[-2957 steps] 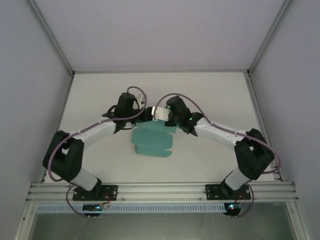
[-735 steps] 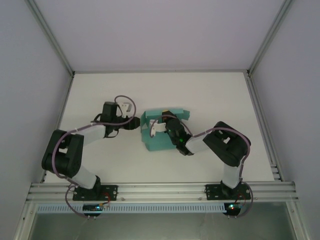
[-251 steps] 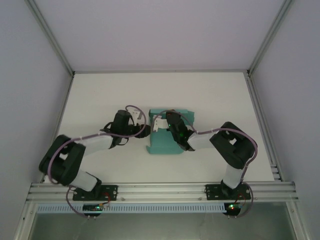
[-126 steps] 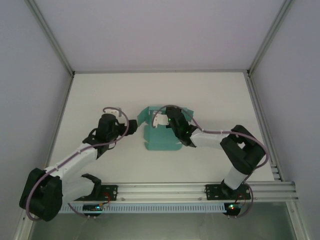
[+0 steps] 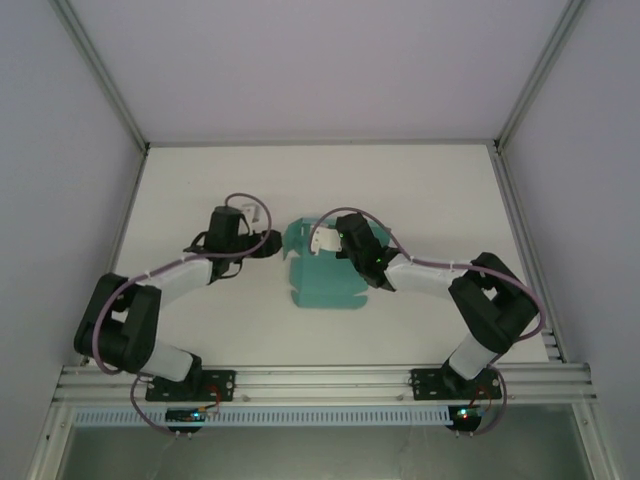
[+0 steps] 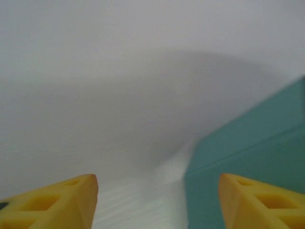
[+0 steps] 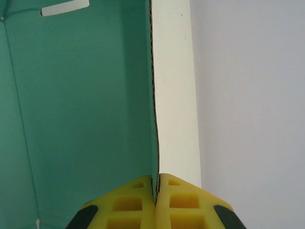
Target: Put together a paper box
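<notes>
A matt white table top point(image 5: 430, 190) lies before me. Pale grey panels close it in: a back panel point(image 5: 320, 60) at 12 o'clock, a left side panel point(image 5: 50, 200) at 9 o'clock and a right side panel point(image 5: 600, 200) at 3 o'clock. One aluminium strut point(image 5: 100, 68) slants at 11 o'clock, a second strut point(image 5: 543, 65) at 1 o'clock. At 6 o'clock an aluminium rail point(image 5: 320, 380) crosses the table's near edge, with a white slotted strip point(image 5: 320, 415) just beside it on my side.

Soft, even light lay on the white table point(image 5: 200, 190), leaving only faint shadows. The left wrist picture was blurred, with a broad grey shadow across the table, and the paper box point(image 6: 252, 152) was smeared at its edge. The right wrist picture was sharp.
</notes>
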Robot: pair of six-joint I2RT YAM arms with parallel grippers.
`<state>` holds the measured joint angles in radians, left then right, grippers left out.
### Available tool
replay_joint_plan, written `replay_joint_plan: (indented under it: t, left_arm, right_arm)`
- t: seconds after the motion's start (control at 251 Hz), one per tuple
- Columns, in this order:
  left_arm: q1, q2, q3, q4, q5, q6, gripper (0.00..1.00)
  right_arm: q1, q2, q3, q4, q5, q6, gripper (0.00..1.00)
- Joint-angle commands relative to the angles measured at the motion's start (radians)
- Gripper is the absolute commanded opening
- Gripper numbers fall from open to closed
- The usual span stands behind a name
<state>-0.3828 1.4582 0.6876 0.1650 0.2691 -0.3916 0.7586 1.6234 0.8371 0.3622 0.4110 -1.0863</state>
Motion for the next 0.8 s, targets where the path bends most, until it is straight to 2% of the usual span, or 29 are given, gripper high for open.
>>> replay_joint_plan:
  t: [0.0,0.307,0.427,0.559,0.651,0.794]
  left_arm:
    - [-0.063,0.029,0.047,0.032,0.092,0.076,0.64]
    - [-0.118,0.067,0.011,0.09,0.069,0.069,0.61]
    - [-0.121,0.091,0.026,0.13,0.05,-0.014,0.61]
    - [-0.137,0.146,0.032,0.288,0.08,-0.135,0.57]
    - [-0.175,0.195,0.045,0.365,0.078,-0.178,0.52]
    - [-0.255,0.255,0.058,0.381,0.033,-0.16,0.48]
  right_arm:
    - [0.003,0.011,0.022,-0.027,0.012,0.032,0.0]
    - [0.008,0.002,-0.001,0.003,0.031,0.035,0.0]
    - [0.015,0.009,0.002,-0.01,0.035,0.039,0.0]
    - [0.027,0.019,0.008,0.004,0.041,0.044,0.0]
    - [0.033,0.028,0.011,0.003,0.044,0.057,0.0]
    - [0.033,0.029,0.0,0.007,0.047,0.071,0.0]
